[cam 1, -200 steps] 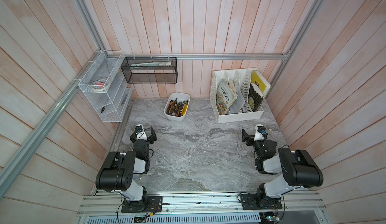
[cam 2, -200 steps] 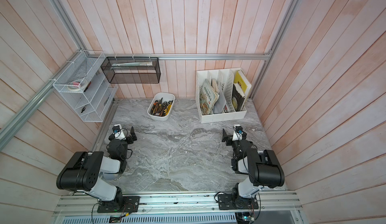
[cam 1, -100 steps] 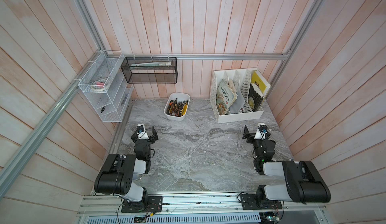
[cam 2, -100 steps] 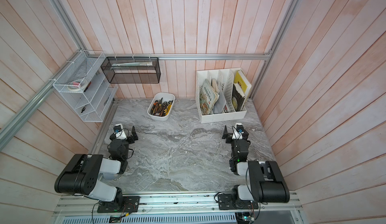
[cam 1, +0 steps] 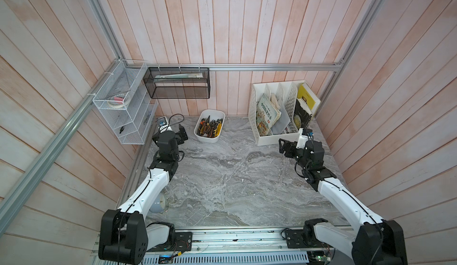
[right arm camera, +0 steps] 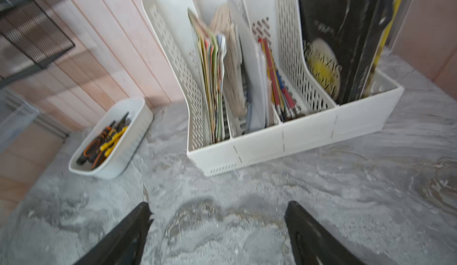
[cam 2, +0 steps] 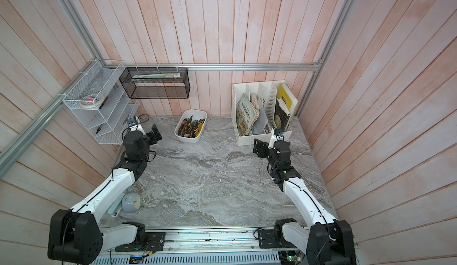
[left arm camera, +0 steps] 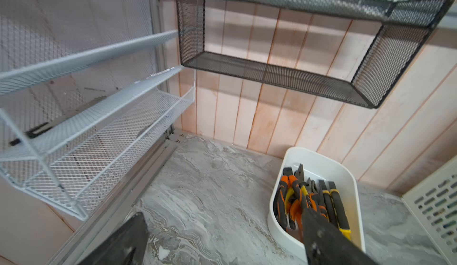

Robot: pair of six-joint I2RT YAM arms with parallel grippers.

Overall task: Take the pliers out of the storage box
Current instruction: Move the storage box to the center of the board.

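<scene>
Left gripper (left arm camera: 222, 214) stands open just beside the storage box (left arm camera: 329, 163) holding the pliers (left arm camera: 294, 197), and I see the right gripper (right arm camera: 218, 205) open near the file holder (right arm camera: 259, 150).

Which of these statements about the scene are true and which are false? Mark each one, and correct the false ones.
1. The pliers lie inside the storage box. True.
2. The left gripper grips a pair of pliers. False: it is open and empty, short of the box.
3. The storage box stands on the robot's right of the file holder. False: it stands on the holder's left.
4. The right gripper is open, with nothing between its fingers. True.
5. The file holder is empty. False: it holds books and papers.
</scene>
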